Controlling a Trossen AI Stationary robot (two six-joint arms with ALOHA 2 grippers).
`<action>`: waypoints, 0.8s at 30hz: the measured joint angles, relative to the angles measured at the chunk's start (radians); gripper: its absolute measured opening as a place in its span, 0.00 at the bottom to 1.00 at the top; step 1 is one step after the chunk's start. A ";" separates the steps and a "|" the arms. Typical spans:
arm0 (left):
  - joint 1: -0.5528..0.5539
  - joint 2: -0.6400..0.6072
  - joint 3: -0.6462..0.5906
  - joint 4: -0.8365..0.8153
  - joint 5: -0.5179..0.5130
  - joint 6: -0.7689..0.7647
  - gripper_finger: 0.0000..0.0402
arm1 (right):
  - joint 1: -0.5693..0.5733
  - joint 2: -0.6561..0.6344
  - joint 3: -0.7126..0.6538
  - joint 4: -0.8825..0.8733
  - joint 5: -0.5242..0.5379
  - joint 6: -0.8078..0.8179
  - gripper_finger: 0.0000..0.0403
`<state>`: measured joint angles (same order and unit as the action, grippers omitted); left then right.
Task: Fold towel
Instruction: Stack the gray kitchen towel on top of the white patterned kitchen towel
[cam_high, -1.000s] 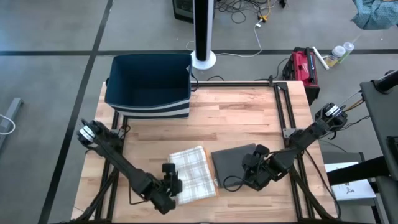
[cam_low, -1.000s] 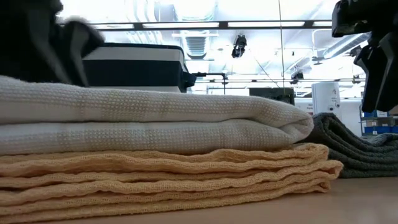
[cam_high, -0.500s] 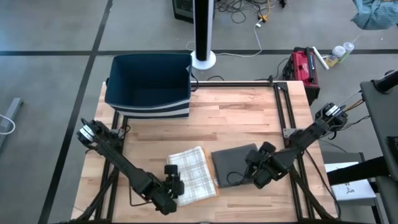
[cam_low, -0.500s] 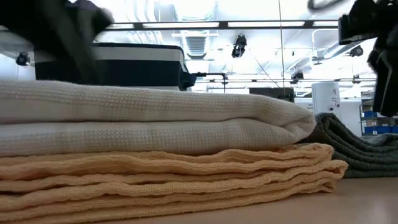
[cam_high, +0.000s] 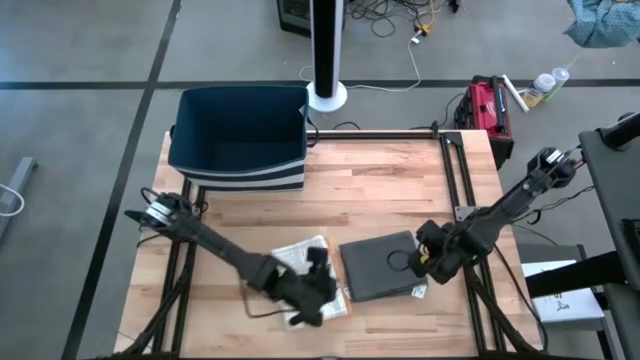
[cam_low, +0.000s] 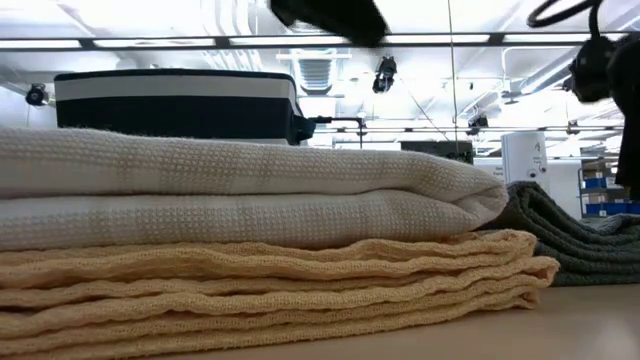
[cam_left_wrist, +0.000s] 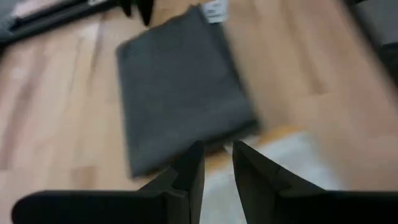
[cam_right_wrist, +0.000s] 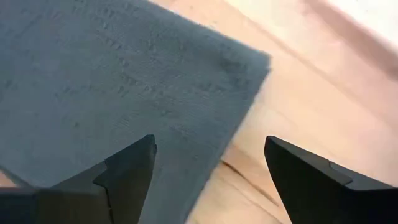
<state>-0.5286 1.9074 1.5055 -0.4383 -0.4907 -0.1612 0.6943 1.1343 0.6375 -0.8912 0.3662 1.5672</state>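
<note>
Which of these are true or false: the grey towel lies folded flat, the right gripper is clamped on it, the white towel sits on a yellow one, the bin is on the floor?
1. The grey towel lies folded flat on the table. True.
2. The right gripper is clamped on it. False: its fingers stand wide apart above the towel's edge.
3. The white towel sits on the yellow towel. True.
4. The bin is on the floor. False: it stands at the table's far edge.

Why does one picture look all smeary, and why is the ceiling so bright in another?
The left wrist view is smeared: the grey towel and wooden table have soft edges, though the fingers stay crisp. In the low view, ceiling lights wash the background white, yet the cream towel shows its weave.
</note>
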 joint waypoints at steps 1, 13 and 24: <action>0.024 0.019 0.013 0.002 -0.001 0.042 0.19 | 0.000 -0.018 -0.032 0.042 0.000 0.003 0.73; 0.238 0.254 0.224 -0.102 0.323 0.282 0.25 | -0.001 -0.065 -0.145 0.181 0.000 -0.072 0.73; 0.255 0.438 0.573 -0.454 0.354 0.409 0.56 | 0.000 -0.065 -0.101 0.188 0.000 -0.144 0.74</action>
<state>-0.2739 2.3458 2.0788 -0.8922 -0.1363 0.2480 0.6941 1.0695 0.5368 -0.7035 0.3660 1.4229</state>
